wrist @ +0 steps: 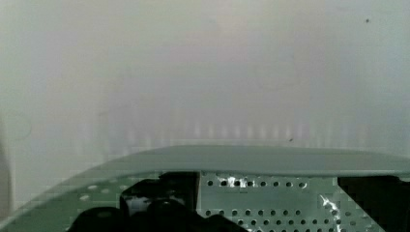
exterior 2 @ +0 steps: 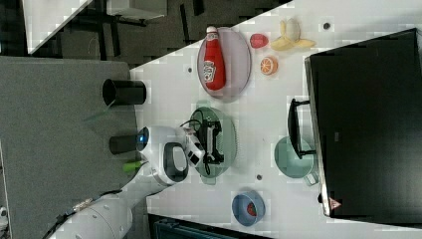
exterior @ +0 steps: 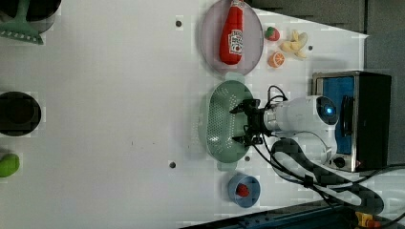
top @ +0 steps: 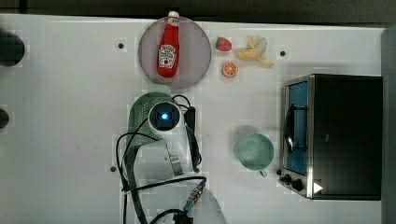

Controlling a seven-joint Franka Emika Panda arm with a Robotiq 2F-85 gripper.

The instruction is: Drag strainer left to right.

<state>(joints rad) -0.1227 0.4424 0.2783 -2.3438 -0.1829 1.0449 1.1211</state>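
Below the plate, mid-table: strainer w/ gripper inside its bowl, jaws apart.

Strainer's pale green, dotted w/ holes; one end sits just beside the grey plate holding the ketchup bottle. Black fingers spread wide over the bowl, nothing gripped; contact w/ the floor of it can't be told. Top view: teal cup to the top view's right of strainer, beside the toaster oven. Blue bowl near strainer's other end. Strawberry, orange slice, banana lie past the plate.
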